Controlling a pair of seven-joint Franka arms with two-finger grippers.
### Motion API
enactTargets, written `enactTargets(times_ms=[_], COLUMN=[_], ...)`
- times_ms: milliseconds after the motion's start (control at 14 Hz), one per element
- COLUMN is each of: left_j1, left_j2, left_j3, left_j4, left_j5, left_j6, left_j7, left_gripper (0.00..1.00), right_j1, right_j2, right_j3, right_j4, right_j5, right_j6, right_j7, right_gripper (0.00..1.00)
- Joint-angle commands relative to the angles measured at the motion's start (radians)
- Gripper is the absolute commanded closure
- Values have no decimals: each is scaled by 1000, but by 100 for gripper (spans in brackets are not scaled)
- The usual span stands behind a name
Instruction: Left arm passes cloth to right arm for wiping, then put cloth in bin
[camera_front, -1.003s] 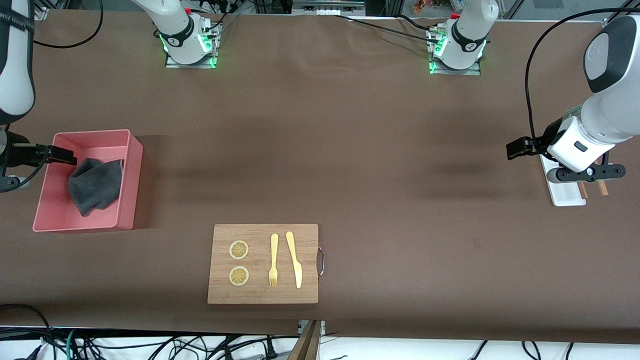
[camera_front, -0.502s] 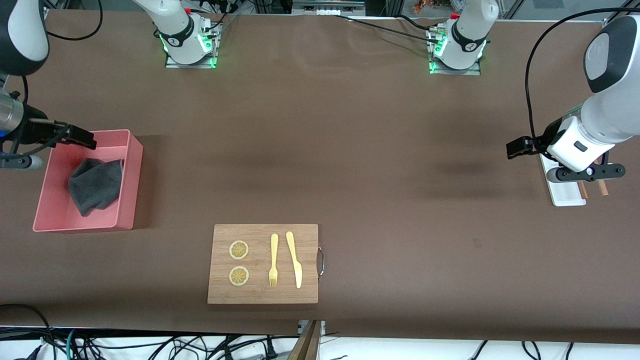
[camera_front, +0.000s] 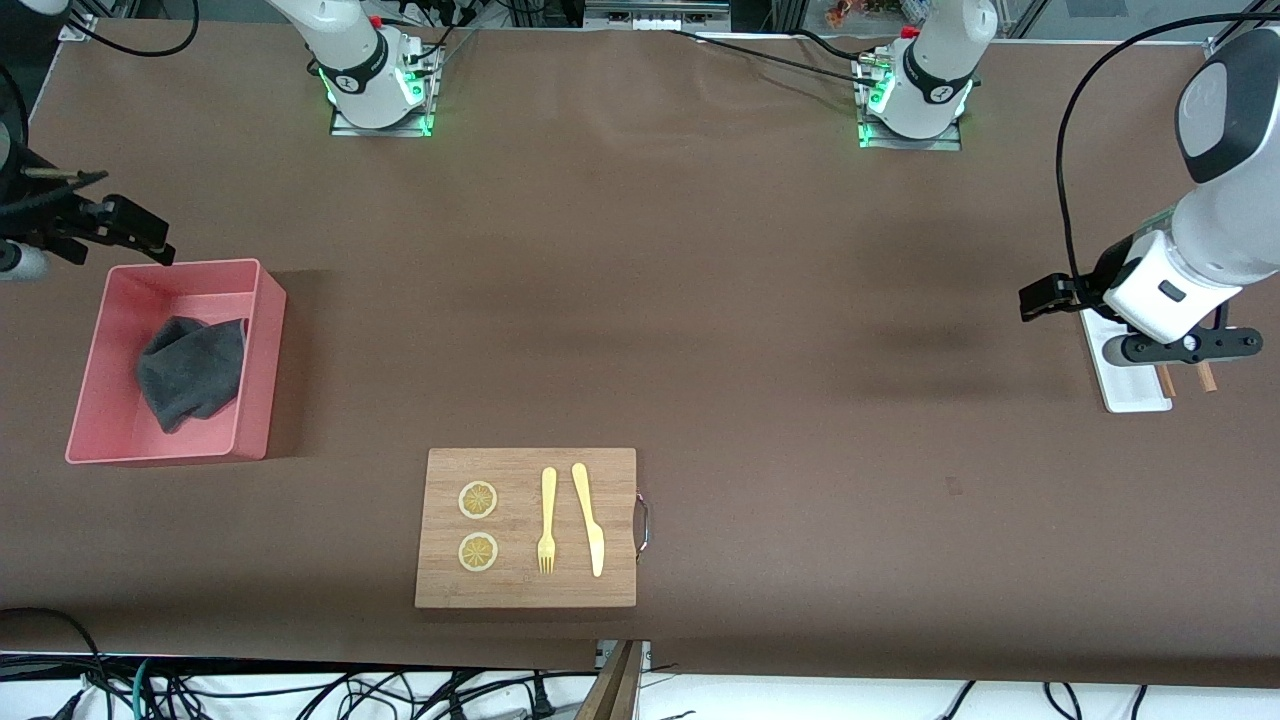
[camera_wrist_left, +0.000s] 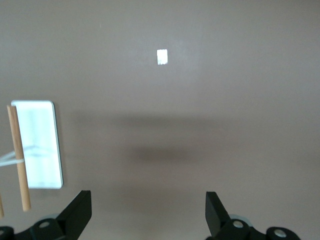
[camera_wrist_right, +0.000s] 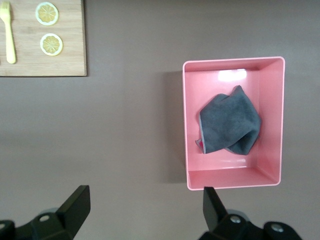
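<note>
The dark grey cloth (camera_front: 190, 372) lies crumpled in the pink bin (camera_front: 110, 425) at the right arm's end of the table. The right wrist view shows the cloth (camera_wrist_right: 230, 125) resting on the bin (camera_wrist_right: 235, 175) floor, a red edge peeking out. My right gripper (camera_front: 148, 238) hangs open and empty over the table beside the bin; in its wrist view the gripper (camera_wrist_right: 145, 192) holds nothing. My left gripper (camera_front: 1035, 298) waits open over bare table at the left arm's end; its wrist view shows the gripper (camera_wrist_left: 148, 196) empty.
A wooden board (camera_front: 610, 530) with a yellow fork (camera_front: 547, 520), a knife (camera_front: 588, 517) and two lemon slices (camera_front: 478, 500) lies near the front edge. A small white tray (camera_front: 1130, 385) with wooden pegs (camera_front: 1205, 375) sits under the left arm.
My right gripper has moved from over the bin toward the robots' bases, off the bin. The cloth stays put. The left arm has barely shifted.
</note>
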Motion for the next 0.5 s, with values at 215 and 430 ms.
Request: enactTargets(times_ms=[215, 430], left_j1=[14, 22], left_j2=[-129, -81], left_j3=[-8, -5], left_j4=[-59, -12], left_j5=[24, 23], left_j6=[43, 36], left_j7=[48, 62], left_gripper=[0, 0], right_j1=[-34, -32], right_j2=[-16, 10], right_j3=[27, 23], right_j4=[-1, 31], right_j5=[-2, -6], right_j6=[-55, -78], right_j7=[104, 101], right_gripper=[0, 0])
